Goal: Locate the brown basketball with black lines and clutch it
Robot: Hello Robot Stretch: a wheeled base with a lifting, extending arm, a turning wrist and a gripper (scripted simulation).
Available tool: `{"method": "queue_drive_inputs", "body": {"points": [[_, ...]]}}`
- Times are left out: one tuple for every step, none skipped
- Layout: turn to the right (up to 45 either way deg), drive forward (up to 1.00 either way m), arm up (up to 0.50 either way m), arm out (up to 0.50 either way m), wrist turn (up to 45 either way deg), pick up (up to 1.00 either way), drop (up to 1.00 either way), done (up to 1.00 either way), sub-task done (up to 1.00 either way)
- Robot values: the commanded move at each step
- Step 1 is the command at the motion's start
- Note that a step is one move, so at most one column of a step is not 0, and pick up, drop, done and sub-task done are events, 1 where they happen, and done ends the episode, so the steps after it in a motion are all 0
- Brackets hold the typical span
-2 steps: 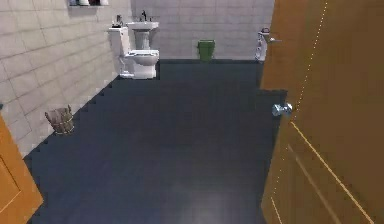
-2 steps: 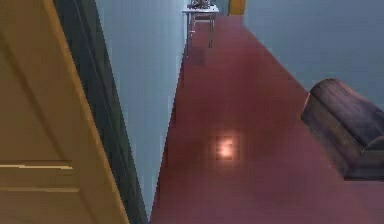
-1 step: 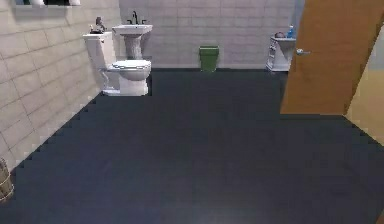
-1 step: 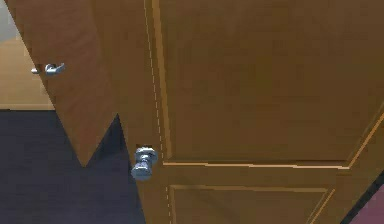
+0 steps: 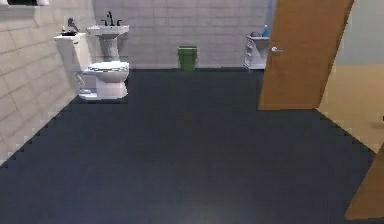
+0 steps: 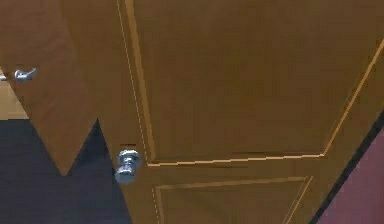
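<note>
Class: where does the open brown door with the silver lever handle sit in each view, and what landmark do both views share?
Forward view: brown door, upper right, standing open.
Arm side view: probably the same brown door at the left, beside a nearer door.
Shared landmark: its silver lever handle.

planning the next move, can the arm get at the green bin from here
Probably not: the bin stands far ahead by the back wall, and a door blocks the arm's side.

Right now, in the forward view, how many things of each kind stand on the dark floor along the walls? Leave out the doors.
Toilet: 1
Sink: 1
Green bin: 1
White cabinet: 1
Total: 4
</note>
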Motion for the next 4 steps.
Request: {"method": "queue_drive_inputs", "body": {"points": [[0.0,0.3,0.0,0.0,0.0,0.0,0.0,0.0,0.0],[33.0,0.0,0.0,0.0,0.0,0.0,0.0,0.0,0.0],[0.0,1.0,0.0,0.0,0.0,0.0,0.0,0.0,0.0],[9.0,0.0,0.0,0.0,0.0,0.0,0.0,0.0,0.0]]}}
